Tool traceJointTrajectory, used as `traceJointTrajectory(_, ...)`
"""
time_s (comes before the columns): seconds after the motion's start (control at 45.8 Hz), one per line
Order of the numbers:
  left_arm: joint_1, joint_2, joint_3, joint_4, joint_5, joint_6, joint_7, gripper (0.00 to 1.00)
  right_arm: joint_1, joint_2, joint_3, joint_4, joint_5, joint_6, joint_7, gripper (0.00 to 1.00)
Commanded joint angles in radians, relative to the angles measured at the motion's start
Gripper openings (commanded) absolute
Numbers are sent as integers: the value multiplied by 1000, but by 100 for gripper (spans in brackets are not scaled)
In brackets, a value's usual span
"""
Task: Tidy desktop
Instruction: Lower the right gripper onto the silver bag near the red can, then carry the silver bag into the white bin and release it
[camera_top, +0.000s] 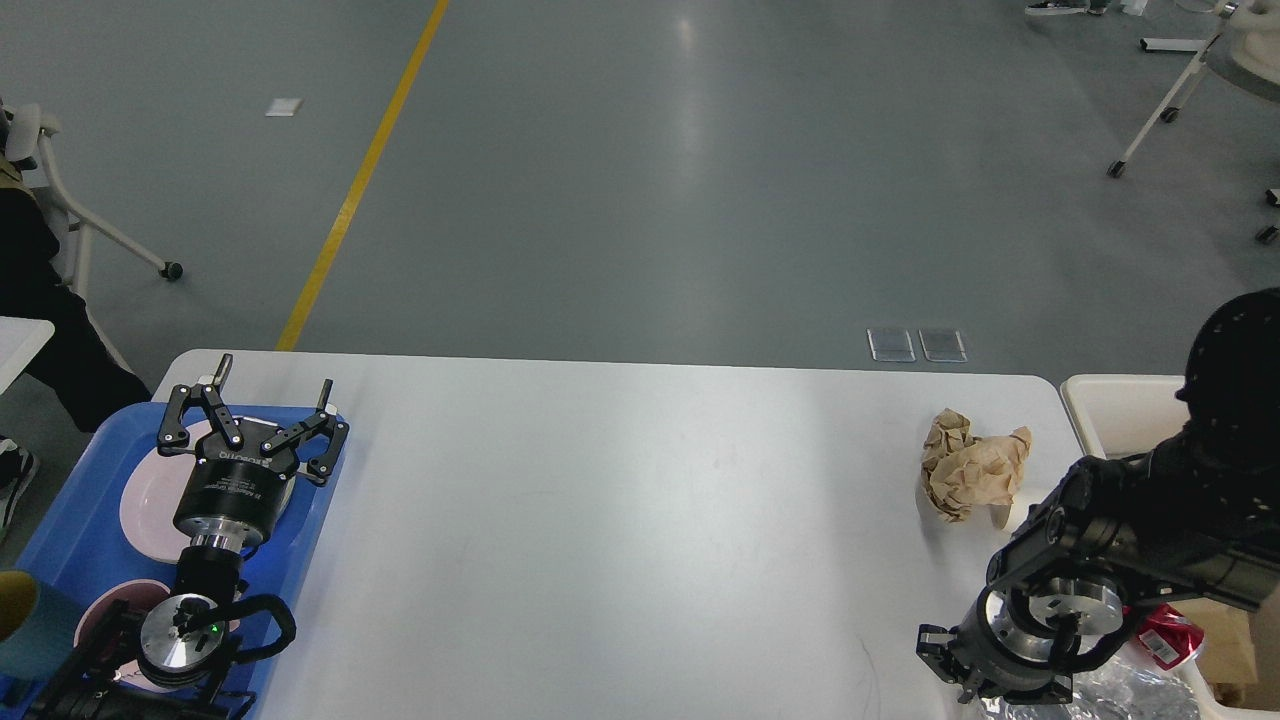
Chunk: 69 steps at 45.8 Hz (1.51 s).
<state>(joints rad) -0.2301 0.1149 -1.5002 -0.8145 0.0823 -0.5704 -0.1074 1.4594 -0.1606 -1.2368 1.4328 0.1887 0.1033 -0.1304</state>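
Note:
The white desktop (620, 500) fills the lower half of the head view. A crumpled ball of brown paper (970, 472) lies on it near the right edge. My left gripper (274, 374) is open and empty, its fingers spread above a pink plate (145, 500) in the blue tray (70, 520) at the desktop's left end. My right gripper (945, 662) hangs low at the desktop's front right corner, below and in front of the paper and apart from it. It is seen large and close, with its fingers visible at its lower end.
A second pink plate (100, 612) and a teal cup (25, 630) sit in the tray's near end. A cream-white bin (1110, 412) stands right of the desktop, with a red wrapper (1160, 640) and clear plastic (1130, 692) near it. A chair (70, 210) stands at far left.

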Motion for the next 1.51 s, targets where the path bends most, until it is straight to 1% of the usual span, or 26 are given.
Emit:
traceJointTrajectory(0.0,0,0,0,0,-1,0,0,96,133,-39,-9,73,0,84,2,0)
traceJointTrajectory(0.153,0,0,0,0,1,0,0,96,398,-68,-47,176,17,265,0,0)
traceJointTrajectory(0.262,0,0,0,0,-1,0,0,96,591,-73,-79,241,46,347,0,0)
traceJointTrajectory(0.459,0,0,0,0,-1,0,0,96,906,-123,-139,285,66,512,0,0)
traceJointTrajectory(0.546,0,0,0,0,1,0,0,96,972,-123,-167,285,70,533,0,0)
traceJointTrajectory(0.699,0,0,0,0,1,0,0,96,981,-128,-207,278,80,504,0,0)
traceJointTrajectory(0.809,0,0,0,0,-1,0,0,96,964,-160,-245,258,77,448,-3,0)
traceJointTrajectory(0.961,0,0,0,0,-1,0,0,96,885,-169,-348,190,64,300,-3,0)
traceJointTrajectory(1.027,0,0,0,0,1,0,0,96,784,-184,-357,115,64,243,-5,0)
traceJointTrajectory(1.18,0,0,0,0,1,0,0,96,555,-229,-351,-115,83,199,-5,0)
traceJointTrajectory(1.289,0,0,0,0,1,0,0,96,391,-266,-320,-250,92,133,-5,0)
traceJointTrajectory(1.42,0,0,0,0,1,0,0,96,181,-322,-215,-376,118,38,-5,0)
traceJointTrajectory(1.486,0,0,0,0,1,0,0,96,75,-329,-159,-449,120,9,-5,0)
